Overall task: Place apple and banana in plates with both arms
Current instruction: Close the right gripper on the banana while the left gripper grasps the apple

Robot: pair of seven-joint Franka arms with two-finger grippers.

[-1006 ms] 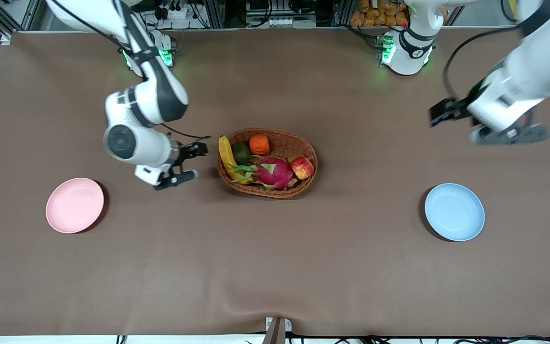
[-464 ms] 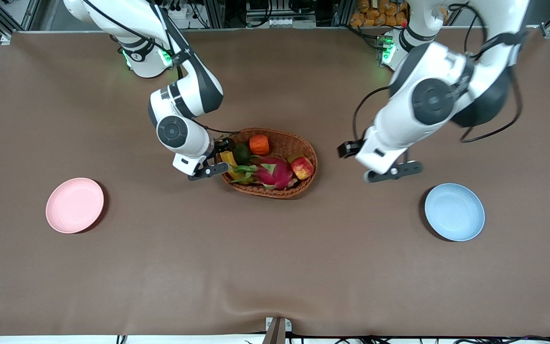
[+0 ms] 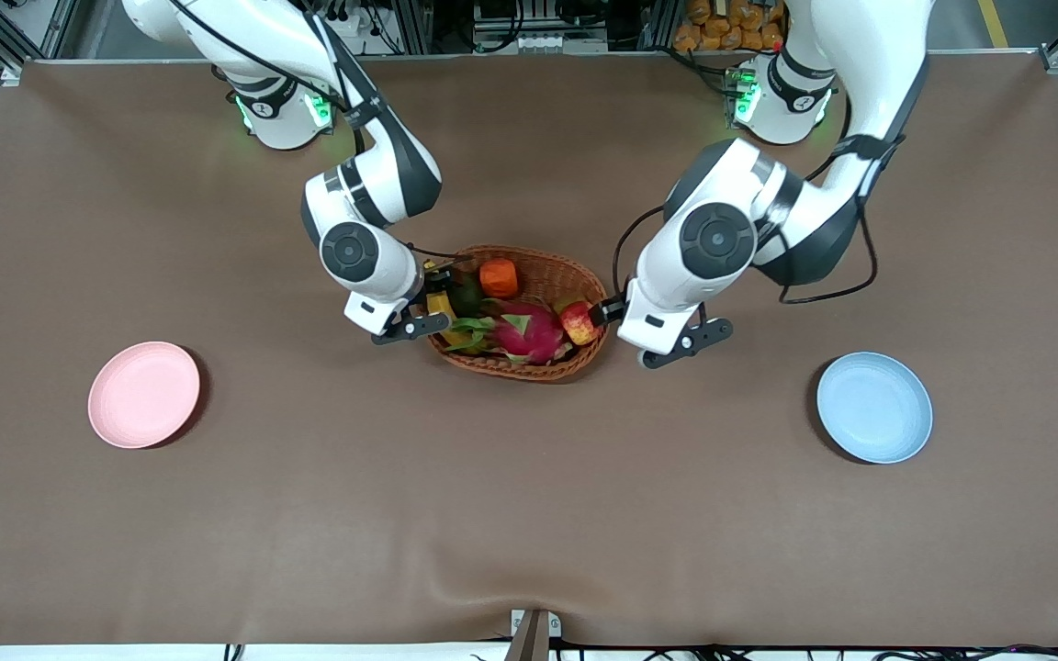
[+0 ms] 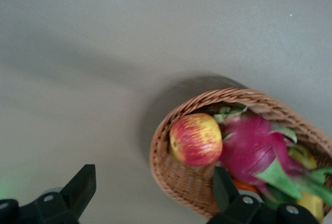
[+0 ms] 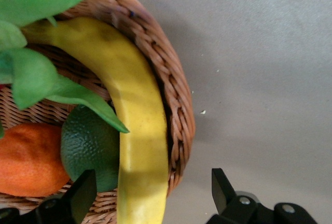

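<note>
Since half a second ago both arms have swung in to the wicker basket [image 3: 515, 312] mid-worktop. The left hand [image 3: 625, 330] hangs spread wide over the apple [image 3: 581, 322] at its end; the right hand [image 3: 426, 303], equally wide, hangs over the banana [image 5: 136, 125]. Each plate, pink [image 3: 144, 395] and blue [image 3: 874, 407], waits empty at its arm's end, presumably for short carries.

Lying directly on the brown table [image 3: 529, 514]: a wicker basket [image 3: 529, 369] at mid-table, a pink plate [image 3: 144, 395] toward the right arm's end and a blue plate [image 3: 874, 407] toward the left arm's end, both nearer the front camera's edge.
</note>
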